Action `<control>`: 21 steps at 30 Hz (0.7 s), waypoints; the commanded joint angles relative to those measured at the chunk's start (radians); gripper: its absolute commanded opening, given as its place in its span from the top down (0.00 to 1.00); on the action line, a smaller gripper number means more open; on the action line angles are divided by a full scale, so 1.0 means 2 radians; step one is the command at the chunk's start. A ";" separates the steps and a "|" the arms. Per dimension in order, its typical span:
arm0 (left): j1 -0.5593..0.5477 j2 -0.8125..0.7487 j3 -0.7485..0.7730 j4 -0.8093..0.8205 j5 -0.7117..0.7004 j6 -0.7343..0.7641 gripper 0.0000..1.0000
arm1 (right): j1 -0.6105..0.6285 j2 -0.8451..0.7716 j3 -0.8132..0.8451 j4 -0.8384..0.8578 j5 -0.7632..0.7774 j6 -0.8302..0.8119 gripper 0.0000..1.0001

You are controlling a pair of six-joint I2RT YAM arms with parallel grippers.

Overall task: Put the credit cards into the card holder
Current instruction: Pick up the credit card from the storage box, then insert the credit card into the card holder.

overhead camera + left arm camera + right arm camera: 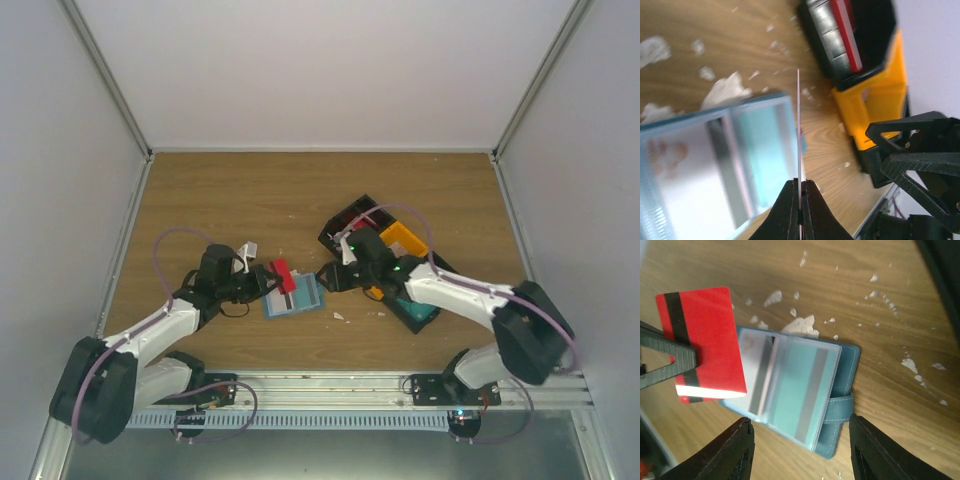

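Left claw (801, 187) pinches a red card (705, 335) edge-on. Right claw (802, 445) stands spread above the open card holder (800, 390) on the tabletop (850, 300).

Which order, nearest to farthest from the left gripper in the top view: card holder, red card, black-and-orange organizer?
1. red card: pinched in the left gripper.
2. card holder: lying open on the table just right of the gripper, under the card.
3. black-and-orange organizer: far right, toward the back.
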 commanded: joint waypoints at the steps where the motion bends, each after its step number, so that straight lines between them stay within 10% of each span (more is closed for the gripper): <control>1: 0.007 0.029 -0.028 0.022 0.020 0.013 1.00 | 0.041 0.077 0.054 -0.057 0.078 -0.049 0.48; 21: 0.006 0.085 -0.071 0.159 0.060 -0.013 1.00 | 0.060 0.227 0.140 -0.149 0.100 -0.066 0.64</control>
